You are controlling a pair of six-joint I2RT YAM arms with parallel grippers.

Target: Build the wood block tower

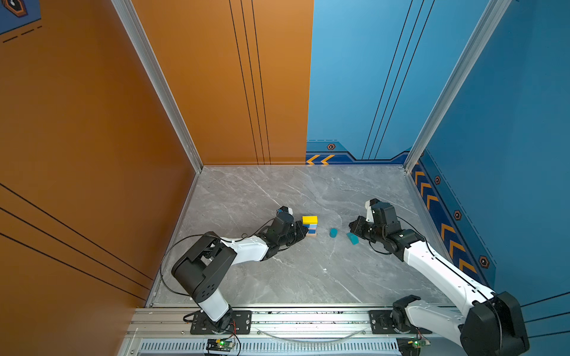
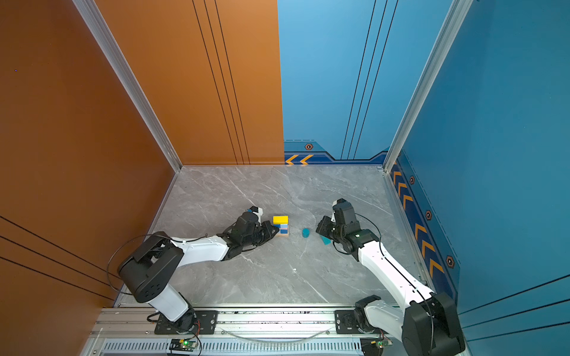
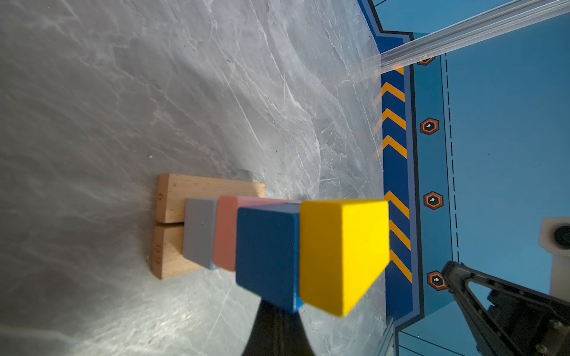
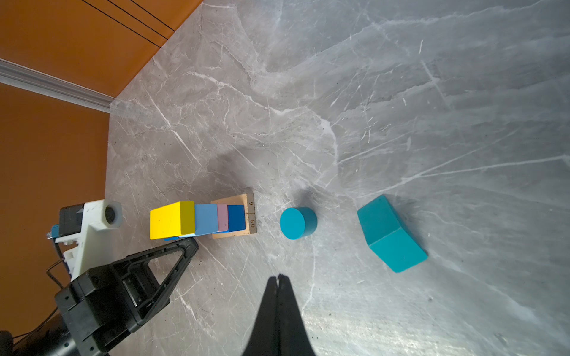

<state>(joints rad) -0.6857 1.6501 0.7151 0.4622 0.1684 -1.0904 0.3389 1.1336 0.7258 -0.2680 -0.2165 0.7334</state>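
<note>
The tower (image 1: 310,227) stands mid-table: two tan planks (image 4: 250,212) at the base, a dark blue and a light blue cube (image 4: 236,218) side by side, a pink slab (image 4: 222,217), another such blue pair (image 4: 206,218) and a yellow bar (image 4: 171,220) on top. A teal cylinder (image 1: 333,232) and a teal prism (image 1: 352,238) lie loose to its right. My left gripper (image 1: 303,232) is shut and empty, its tips close against the tower's left side by the upper dark blue cube (image 3: 268,255), which hides them. My right gripper (image 4: 279,277) is shut and empty, well above the table between cylinder (image 4: 297,223) and prism (image 4: 391,234).
Orange wall panels (image 1: 92,123) close the left side and the left half of the back, and blue ones (image 1: 509,123) the right side and the right half of the back. An aluminium rail (image 1: 308,320) with both arm bases runs along the front edge. Bare grey marble table (image 1: 308,271) lies in front of the blocks.
</note>
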